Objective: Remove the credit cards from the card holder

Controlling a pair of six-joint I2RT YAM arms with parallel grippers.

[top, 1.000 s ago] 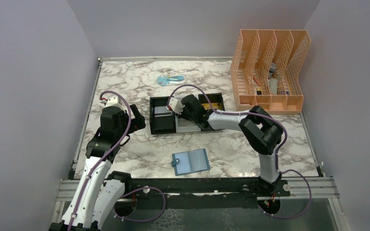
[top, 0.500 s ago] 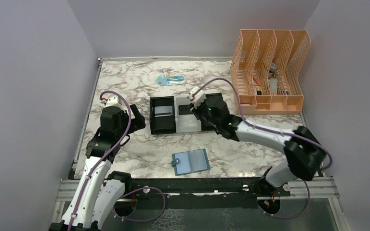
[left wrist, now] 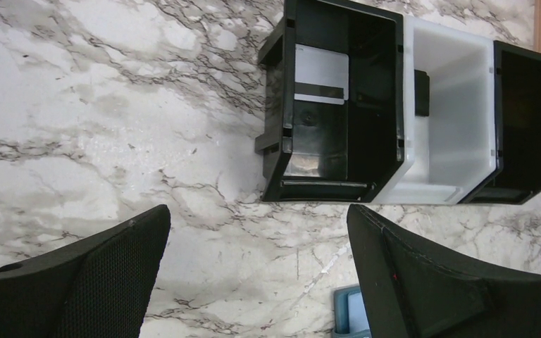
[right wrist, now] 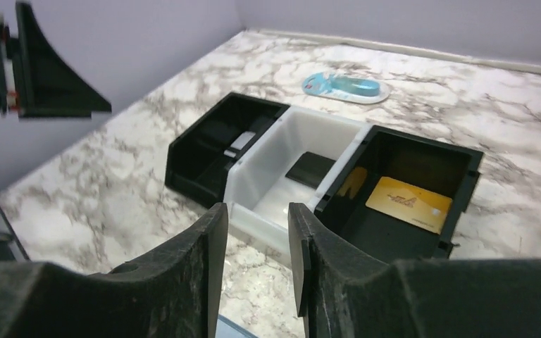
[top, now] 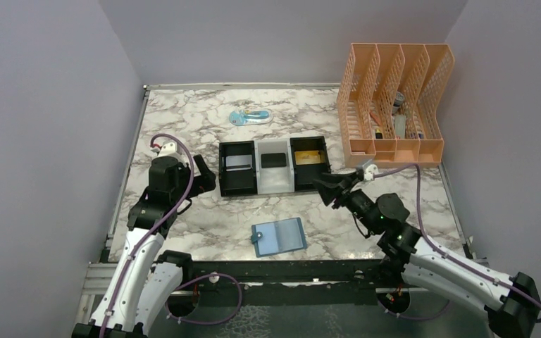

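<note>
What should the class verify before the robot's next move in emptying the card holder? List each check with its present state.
1. Card holder lies open on the table: ok.
2. Cards left inside it: cannot tell.
3. Gold card in right compartment of tray: ok.
4. Black card in its white middle compartment: ok.
5. Right jaws apart, empty, clear of tray: ok.
6. Left jaws wide open, holding nothing: ok.

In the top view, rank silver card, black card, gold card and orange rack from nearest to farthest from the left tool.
1. Silver card, tray's left compartment, beside the left tool.
2. Black card, middle compartment.
3. Gold card, right compartment.
4. Orange rack, far right.
</note>
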